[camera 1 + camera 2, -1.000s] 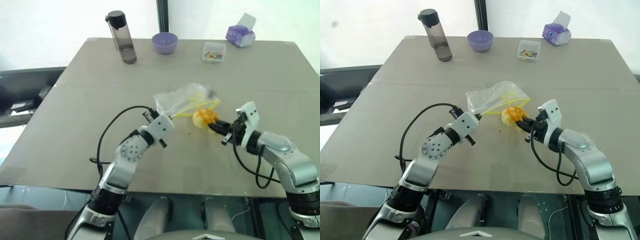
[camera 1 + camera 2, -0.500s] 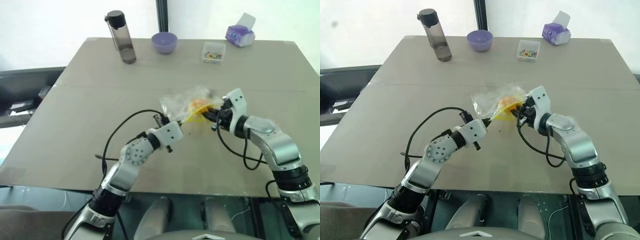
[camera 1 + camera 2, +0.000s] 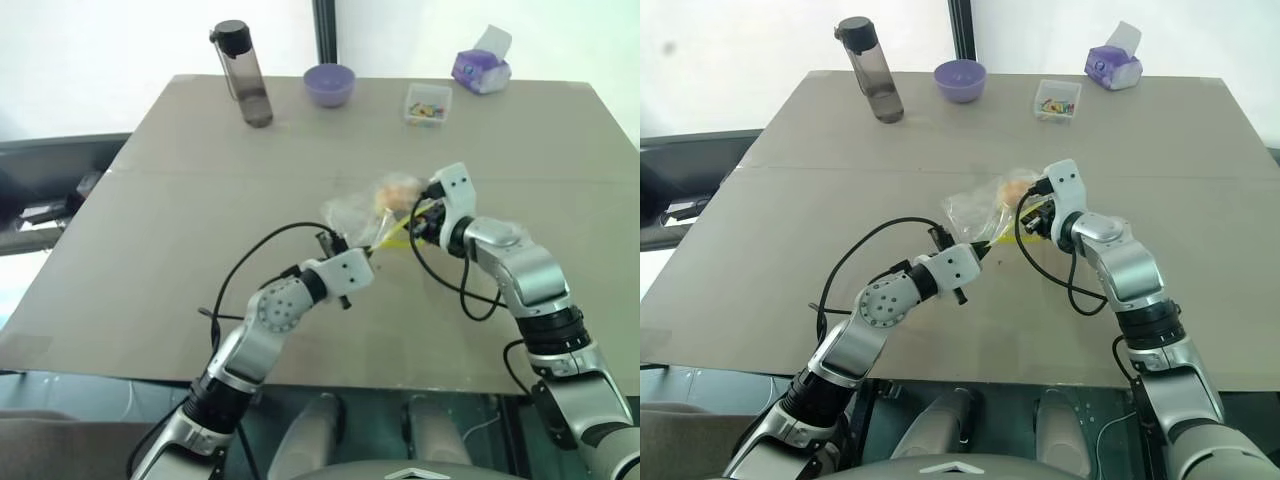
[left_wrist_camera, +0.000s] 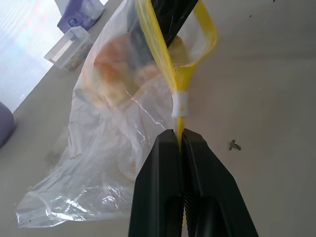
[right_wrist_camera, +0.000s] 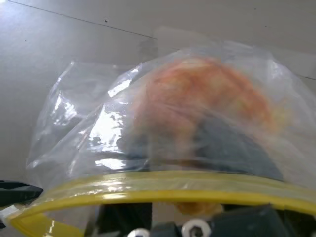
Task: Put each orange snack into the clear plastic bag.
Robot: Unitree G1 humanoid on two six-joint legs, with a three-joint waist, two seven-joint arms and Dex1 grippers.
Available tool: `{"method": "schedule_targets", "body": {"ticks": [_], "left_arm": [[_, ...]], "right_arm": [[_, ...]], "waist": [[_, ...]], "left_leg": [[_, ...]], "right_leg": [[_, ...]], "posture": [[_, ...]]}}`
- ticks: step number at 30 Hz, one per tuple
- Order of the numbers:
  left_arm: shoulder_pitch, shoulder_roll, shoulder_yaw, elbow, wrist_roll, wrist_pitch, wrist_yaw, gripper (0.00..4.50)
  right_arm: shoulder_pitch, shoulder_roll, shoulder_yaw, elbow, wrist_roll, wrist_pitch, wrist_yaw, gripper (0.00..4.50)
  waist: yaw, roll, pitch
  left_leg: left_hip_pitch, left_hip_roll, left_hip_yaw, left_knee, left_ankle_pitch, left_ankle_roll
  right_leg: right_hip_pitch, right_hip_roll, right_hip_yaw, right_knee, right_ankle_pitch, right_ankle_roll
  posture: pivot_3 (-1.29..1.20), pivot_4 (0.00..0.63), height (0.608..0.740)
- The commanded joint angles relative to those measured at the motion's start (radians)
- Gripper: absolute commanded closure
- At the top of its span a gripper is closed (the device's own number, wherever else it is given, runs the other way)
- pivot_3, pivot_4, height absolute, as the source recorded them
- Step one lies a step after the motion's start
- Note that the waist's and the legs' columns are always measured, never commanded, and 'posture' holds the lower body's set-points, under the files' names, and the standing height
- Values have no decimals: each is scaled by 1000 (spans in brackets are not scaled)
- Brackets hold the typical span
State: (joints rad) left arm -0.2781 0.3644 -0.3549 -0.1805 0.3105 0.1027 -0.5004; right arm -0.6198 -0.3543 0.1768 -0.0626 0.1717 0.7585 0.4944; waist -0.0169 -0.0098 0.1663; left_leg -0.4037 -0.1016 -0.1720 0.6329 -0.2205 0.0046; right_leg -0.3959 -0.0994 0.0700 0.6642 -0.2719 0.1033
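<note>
The clear plastic bag (image 3: 352,212) lies at the middle of the table with its mouth held up. My left gripper (image 4: 178,134) is shut on the end of the bag's yellow strip (image 4: 178,84). The orange snack (image 3: 398,189) is inside the bag and shows through the film (image 5: 207,98). My right gripper (image 3: 418,218) reaches in through the mouth from the right, under the yellow strip, right behind the snack. Crinkled plastic blurs the place where it meets the snack.
Along the far edge stand a dark bottle (image 3: 243,88), a purple bowl (image 3: 330,85), a small clear box of coloured bits (image 3: 428,104) and a purple tissue pack (image 3: 481,68). The bare tabletop (image 3: 180,230) stretches to both sides of the bag.
My right gripper has carried the snack away from me and leftward, from beside the bag in through its mouth. My left gripper has shifted slightly right, still pinching the strip.
</note>
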Motion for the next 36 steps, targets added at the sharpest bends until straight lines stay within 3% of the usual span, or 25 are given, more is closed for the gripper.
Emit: {"method": "schedule_targets", "body": {"ticks": [1, 2, 8, 16, 22, 29, 31, 36], "left_arm": [[-16, -18, 22, -11, -13, 7, 15, 4500], [-17, -24, 32, -9, -16, 15, 21, 4500], [-16, -34, 66, 3, -32, 40, 33, 4500], [-18, -39, 69, 10, -40, 40, 32, 4500], [-18, -38, 69, 14, -40, 37, 31, 4500], [-21, -35, 65, 17, -41, 34, 26, 4500], [-22, -34, 65, 17, -40, 35, 26, 4500], [-20, -32, 64, 11, -39, 38, 26, 4500]], "right_arm": [[3, -35, 7, -105, 24, -3, 63, 978], [19, -60, 18, -128, 26, -10, 95, 535], [170, -270, 13, -243, 30, -185, 296, 535], [256, -456, -36, -158, -76, -396, 343, 535], [240, -466, -34, -95, -144, -456, 304, 535], [146, -379, 17, 20, -285, -575, 201, 535], [136, -371, 27, 43, -316, -606, 191, 761], [148, -354, 44, 55, -341, -642, 208, 2982]], "waist": [[1, 0, 0], [1, 0, 0], [5, 0, 0], [5, 0, 0], [3, 0, 0], [4, 0, 0], [5, 0, 0], [5, 0, 0]], "left_leg": [[0, 0, 0, 0, 0, 0], [-1, 0, 0, 0, 0, 0], [-5, -1, -1, 2, 0, 0], [-5, -1, -1, 3, 0, 0], [-5, 0, -1, 3, 0, 0], [-5, 0, -1, 3, 1, -2], [-6, -1, -1, 3, 1, -2], [-6, -1, -1, 4, 1, -2]], "right_leg": [[0, 0, 0, 0, 0, 0], [0, 0, 0, 0, 0, 0], [-2, -1, -3, -1, 0, 0], [-2, -1, -3, -1, 0, 0], [-2, -1, -3, 0, 0, 0], [-2, 0, -3, 0, 0, 0], [-2, -1, -3, -1, 0, 0], [-3, -1, -3, -1, 0, 0]], "posture": [[0, 150, 739], [0, 150, 739], [0, 150, 739], [0, 150, 739], [0, 150, 739], [0, 150, 739], [0, 150, 739], [0, 150, 739]]}}
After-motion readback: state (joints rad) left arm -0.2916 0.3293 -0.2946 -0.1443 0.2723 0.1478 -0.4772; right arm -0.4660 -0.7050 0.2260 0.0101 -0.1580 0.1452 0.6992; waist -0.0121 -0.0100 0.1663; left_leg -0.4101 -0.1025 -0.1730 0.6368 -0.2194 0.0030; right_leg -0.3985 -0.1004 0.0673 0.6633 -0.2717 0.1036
